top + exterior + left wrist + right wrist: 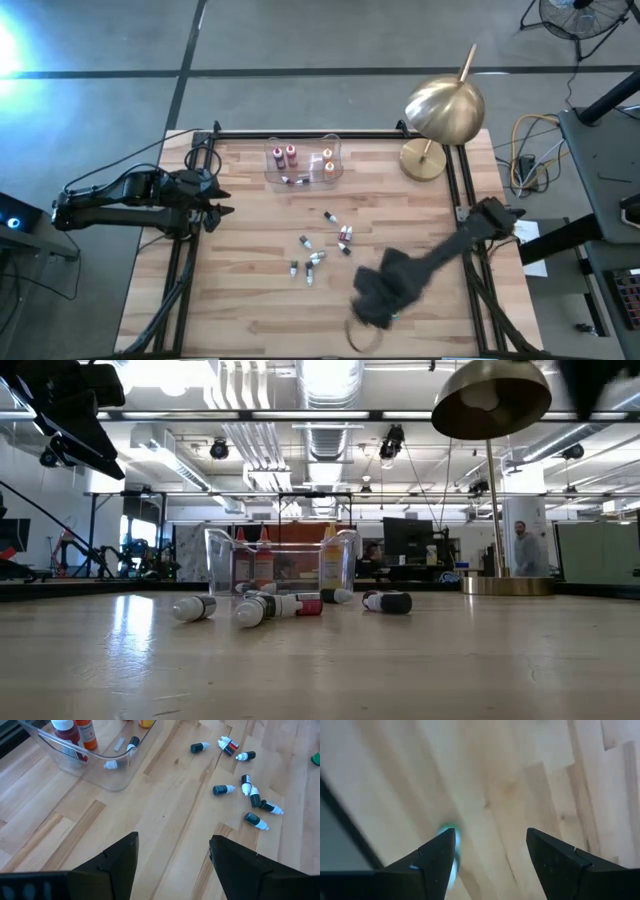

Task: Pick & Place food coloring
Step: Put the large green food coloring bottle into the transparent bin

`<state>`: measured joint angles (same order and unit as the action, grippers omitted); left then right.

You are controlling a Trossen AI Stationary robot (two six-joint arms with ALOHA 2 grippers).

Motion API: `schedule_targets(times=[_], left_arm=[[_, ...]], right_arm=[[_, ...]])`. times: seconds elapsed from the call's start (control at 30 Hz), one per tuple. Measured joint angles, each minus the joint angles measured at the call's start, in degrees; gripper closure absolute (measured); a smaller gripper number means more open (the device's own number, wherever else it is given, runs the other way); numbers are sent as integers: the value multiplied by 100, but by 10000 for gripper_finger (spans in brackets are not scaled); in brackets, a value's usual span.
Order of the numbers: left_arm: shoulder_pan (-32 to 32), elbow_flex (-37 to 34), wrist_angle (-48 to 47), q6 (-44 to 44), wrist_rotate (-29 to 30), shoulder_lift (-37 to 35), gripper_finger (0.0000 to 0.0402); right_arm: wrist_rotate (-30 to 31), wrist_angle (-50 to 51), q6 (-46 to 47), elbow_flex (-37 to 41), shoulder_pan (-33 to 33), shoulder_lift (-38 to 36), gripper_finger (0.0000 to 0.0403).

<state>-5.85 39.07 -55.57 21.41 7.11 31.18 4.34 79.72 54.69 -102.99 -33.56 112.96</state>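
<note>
From above, your left gripper [215, 197] waits at the table's [240, 300] left edge, the right gripper [372, 305] lower right. Bottles [318, 250] lie mid-frame, others in the tray [303, 178] above. Left wrist: fingers [117, 857] apart, empty. Right wrist: fingers [437, 855] apart over wood, a small bottle by the left finger.

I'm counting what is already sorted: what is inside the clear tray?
Inside the clear tray: two red-labelled bottles and two orange bottles standing upright, plus two small bottles lying flat. Any others behind the tray's wall cannot be made out.
</note>
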Motion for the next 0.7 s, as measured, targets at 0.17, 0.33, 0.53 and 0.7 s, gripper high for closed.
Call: schedule_targets(times=[0.17,0.33,0.53,0.7], left_arm=[[0,0,0,0,0,2,184],[0,0,0,2,0,2,184],[0,0,66,22,0,2,184],[0,0,87,22,0,2,184]], right_arm=[[-155,37,12,188,-551,-34,157],[-135,-15,57,196,-808,37,154],[-106,-107,106,297,-855,46,152],[-117,-505,6,482,-864,46,151]])
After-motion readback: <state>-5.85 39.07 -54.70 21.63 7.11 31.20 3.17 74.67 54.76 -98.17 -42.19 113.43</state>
